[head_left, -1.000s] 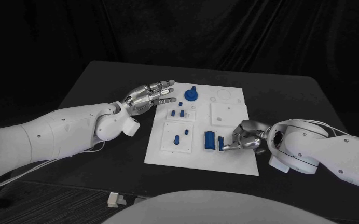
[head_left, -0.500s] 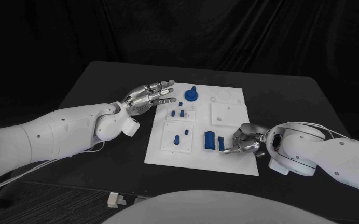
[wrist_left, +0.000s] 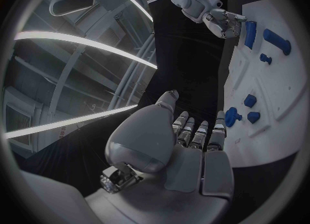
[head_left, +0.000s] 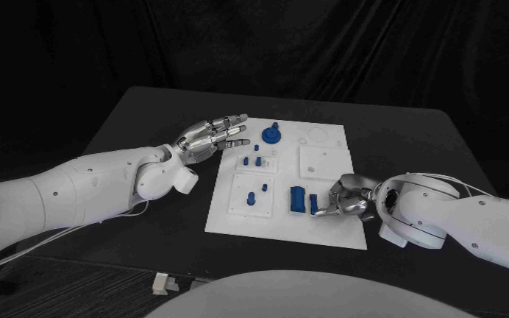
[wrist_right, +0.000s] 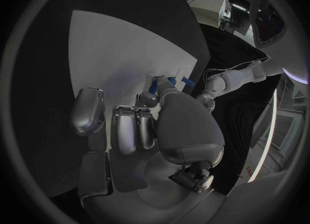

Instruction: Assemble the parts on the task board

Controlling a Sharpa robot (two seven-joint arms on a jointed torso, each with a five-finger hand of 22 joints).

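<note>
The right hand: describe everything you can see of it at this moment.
The right hand is silver and metallic-looking, on a white arm coming in from the right. It sits low over the task board near its right edge, fingers curled toward a slim upright blue part beside a larger blue block. Whether the fingertips actually grip it cannot be told.

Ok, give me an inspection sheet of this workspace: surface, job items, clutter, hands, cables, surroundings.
Surface: black table, bare around the board.
Job's things: white task board mid-table; blue parts standing in it, a round one at its far end.
Clutter: small pale block on the floor by the table's near edge.
Hands: left hand open, at the board's far left corner; right hand at a blue upright part, grip unclear.
Cables: white cable under the left arm.
Surroundings: black curtain behind.
</note>
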